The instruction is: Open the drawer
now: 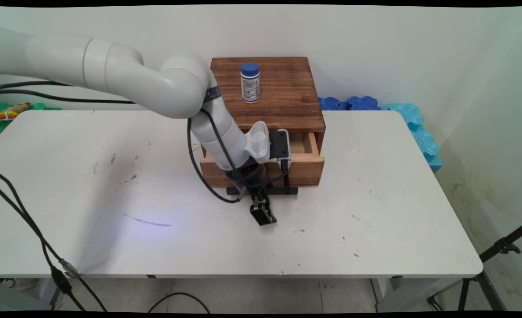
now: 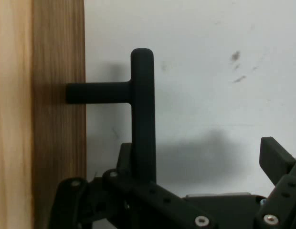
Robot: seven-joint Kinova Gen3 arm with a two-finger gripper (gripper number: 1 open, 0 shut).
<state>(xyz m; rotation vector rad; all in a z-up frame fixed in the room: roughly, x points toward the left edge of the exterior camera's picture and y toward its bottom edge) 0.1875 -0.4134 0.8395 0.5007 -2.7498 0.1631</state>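
A white table (image 1: 110,185), marked with small dark scuffs and a grey streak, is being shown. A wooden box (image 1: 283,92) is being seen in dark reddish-brown on top, with streaked grain. Its drawer (image 1: 307,168) is being presented in a paler, honey-coloured wood. The drawer handle (image 2: 142,109) is being rendered in matt black. A black gripper (image 1: 263,216) is being carried by a white arm (image 1: 154,84), from which black cables (image 1: 22,216) are being hung. A white bottle (image 1: 250,84) with a blue cap and a printed label is being displayed. Blue and turquoise foam pieces (image 1: 415,123) are being shown behind the table.
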